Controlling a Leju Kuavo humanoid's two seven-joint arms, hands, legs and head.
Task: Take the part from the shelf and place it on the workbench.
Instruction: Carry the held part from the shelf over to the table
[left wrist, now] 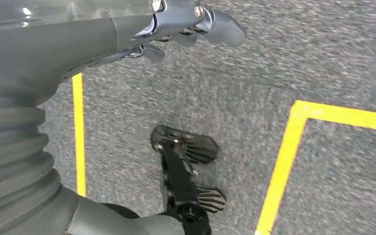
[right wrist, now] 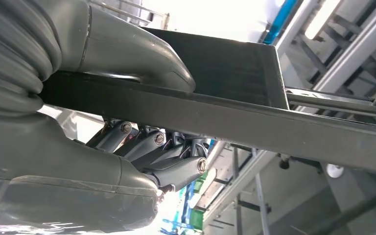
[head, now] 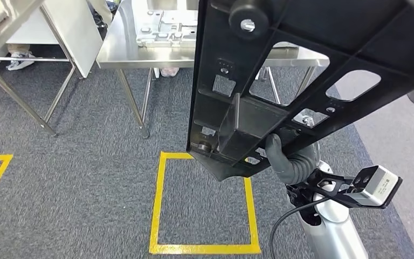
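Part (head: 280,81), a large black flat plastic panel with cut-out windows and ribs, is held up in the air close to the head camera, tilted, its lower end over the carpet (head: 86,178) at the far edge of a yellow taped square (head: 202,205). Its lower edge is gripped by the right hand (head: 288,159), which lies beneath and to the right of that edge; in the right wrist view the thumb (right wrist: 142,54) is pressed on one face of the panel and the fingers (right wrist: 166,156) are closed against the other. A steel desk (head: 124,51) carrying a grey metal plate (head: 167,27) stands farther off, behind the part. The left hand (left wrist: 176,29) hangs over the carpet, its fingers loosely apart, with nothing held.
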